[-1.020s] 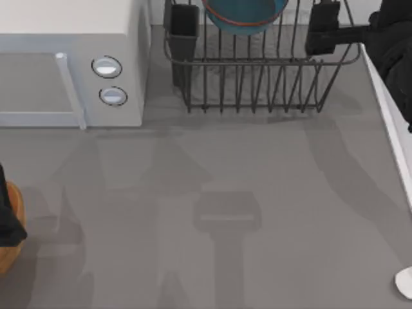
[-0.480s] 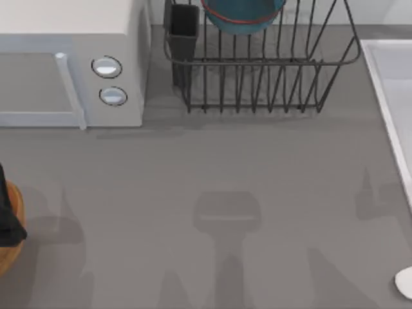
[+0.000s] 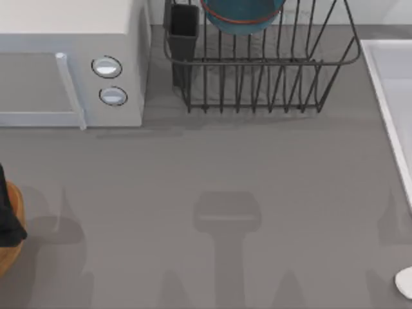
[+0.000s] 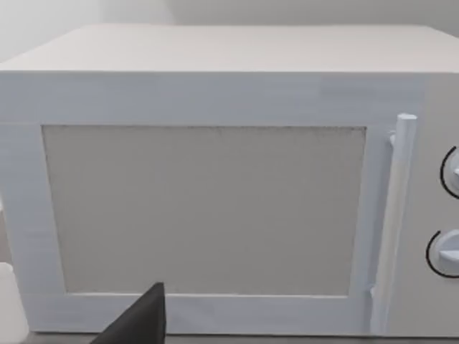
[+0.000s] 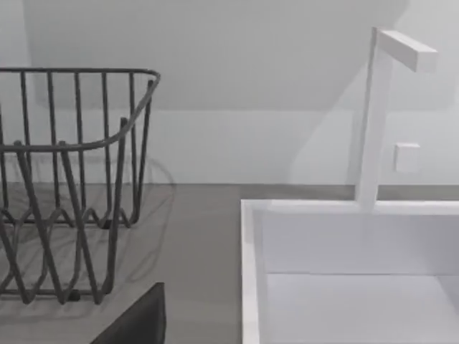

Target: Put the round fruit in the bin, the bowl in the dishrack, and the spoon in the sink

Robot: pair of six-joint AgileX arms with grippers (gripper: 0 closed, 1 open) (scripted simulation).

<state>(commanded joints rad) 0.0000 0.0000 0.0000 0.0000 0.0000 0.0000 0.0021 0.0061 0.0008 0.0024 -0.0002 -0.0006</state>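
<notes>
The blue bowl [image 3: 243, 14] with its reddish rim rests inside the black wire dishrack [image 3: 257, 84] at the back of the table. The spoon's white rounded end [image 3: 404, 282] lies at the front right edge. Along the right side runs the pale sink [image 3: 393, 96], also seen as the sink [image 5: 344, 272] in the right wrist view, next to the dishrack [image 5: 72, 179]. The orange-brown bin [image 3: 8, 248] peeks in at the left edge, with a black part of my left arm [image 3: 6, 215] over it. The round fruit is out of view. Dark parts of my left gripper [image 4: 140, 326] and right gripper [image 5: 140, 322] show.
A white microwave [image 3: 71, 64] with two round knobs stands at the back left, and the left wrist camera faces its door [image 4: 208, 208]. A white faucet [image 5: 376, 107] rises behind the sink. The black utensil cup [image 3: 183, 32] sits at the rack's left corner.
One second ago my right arm reached over the dishrack's right end; it has since pulled out of the top view. The bowl stayed in the rack. The left arm has not moved.
</notes>
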